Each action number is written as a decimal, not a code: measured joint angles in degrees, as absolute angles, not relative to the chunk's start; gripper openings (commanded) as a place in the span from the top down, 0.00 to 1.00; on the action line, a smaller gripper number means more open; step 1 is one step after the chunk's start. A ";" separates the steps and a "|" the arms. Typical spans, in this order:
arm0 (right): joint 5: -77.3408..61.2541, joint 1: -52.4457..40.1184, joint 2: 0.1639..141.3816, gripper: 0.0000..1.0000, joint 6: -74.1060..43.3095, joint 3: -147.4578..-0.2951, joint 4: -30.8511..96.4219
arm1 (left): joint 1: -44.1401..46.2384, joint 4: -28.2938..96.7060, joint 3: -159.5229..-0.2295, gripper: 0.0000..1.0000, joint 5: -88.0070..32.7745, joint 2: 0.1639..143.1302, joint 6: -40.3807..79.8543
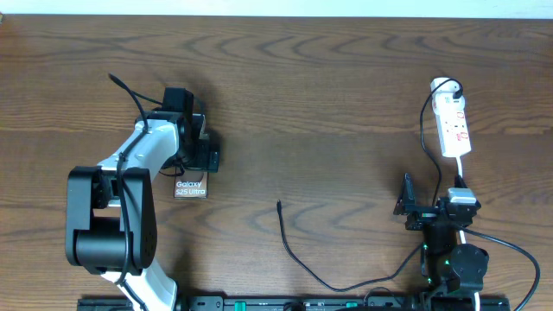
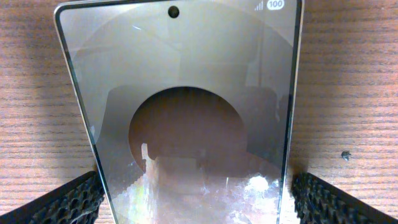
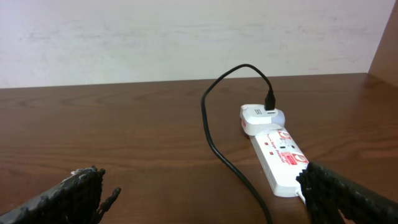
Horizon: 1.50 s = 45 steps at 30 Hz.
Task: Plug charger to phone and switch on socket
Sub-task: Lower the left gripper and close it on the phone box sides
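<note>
While phone (image 2: 186,93) is flanked by left gripper (image 2: 196,186) near left edge, grip cannot be told; right gripper (image 3: 202,180) held open before socket (image 3: 277,155).

An elongated white plastic power strip (image 1: 454,130) (image 3: 280,158) with red switch marks lies flat on the wooden bench (image 1: 328,104), a white plug (image 1: 442,86) (image 3: 258,117) at one end. Far to its left in the overhead view lies a flat dark-grey glossy phone (image 1: 190,187) (image 2: 186,93), screen up, lettered "Galaxy S25 Ultra". Between them curves a thin black charger cable (image 1: 287,244), tip loose, unplugged.
</note>
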State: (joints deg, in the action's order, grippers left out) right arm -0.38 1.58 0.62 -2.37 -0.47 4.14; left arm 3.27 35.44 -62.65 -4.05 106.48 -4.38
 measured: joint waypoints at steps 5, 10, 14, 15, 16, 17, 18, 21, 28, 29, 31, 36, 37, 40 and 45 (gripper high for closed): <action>-0.38 1.58 0.62 0.01 -2.39 -0.47 4.14 | 3.33 35.29 -62.26 0.02 -4.05 106.24 -4.05; -0.38 1.58 0.62 0.01 -2.39 -0.47 4.14 | 3.38 35.62 -62.26 0.02 -4.03 106.24 -3.60; -0.38 1.58 0.64 0.01 -2.37 -0.47 4.14 | 3.44 35.88 -62.26 0.02 -3.99 106.24 -3.20; -0.38 1.58 0.64 0.01 -2.37 -0.47 4.14 | 3.44 35.97 -62.26 0.02 -3.97 106.24 -3.16; -0.38 1.58 0.62 0.01 -2.39 -0.47 4.14 | 3.44 36.12 -62.26 0.02 -3.97 106.21 -3.14; -0.38 1.58 0.62 0.01 -2.37 -0.47 4.14 | 3.46 36.23 -62.26 0.02 -3.97 106.19 -3.11; -0.38 1.58 0.64 0.01 -2.39 -0.47 4.14 | 3.49 36.40 -62.26 0.02 -3.97 106.19 -3.01; -0.38 1.58 0.64 0.01 -2.37 -0.47 4.14 | 3.51 37.30 -62.26 0.02 -3.97 106.19 -2.96; -0.38 1.58 0.62 0.01 -2.37 -0.47 4.14 | 3.51 37.65 -62.26 0.02 -3.99 106.17 -2.92; -0.38 1.58 0.62 0.01 -2.37 -0.47 4.14 | 3.51 37.60 -62.26 0.02 -3.99 106.17 -2.94; -0.38 1.58 0.62 0.01 -2.39 -0.47 4.14 | 3.51 37.41 -62.24 0.02 -3.99 106.17 -2.94; -0.38 1.58 0.64 0.01 -2.39 -0.47 4.14 | 3.51 37.36 -62.22 0.02 -3.99 106.13 -2.94; -0.38 1.58 0.64 0.01 -2.37 -0.47 4.14 | 3.51 37.34 -62.22 0.02 -3.99 106.13 -2.94; -0.38 1.58 0.62 0.01 -2.39 -0.47 4.14 | 3.51 37.21 -62.11 0.02 -3.99 106.08 -2.94; -0.38 1.58 0.62 0.01 -2.39 -0.47 4.14 | 3.51 37.06 -62.04 0.02 -3.99 106.02 -2.92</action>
State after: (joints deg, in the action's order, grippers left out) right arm -0.38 1.58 0.62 -2.39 -0.47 4.14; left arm 3.51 37.06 -62.04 -3.99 106.02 -2.92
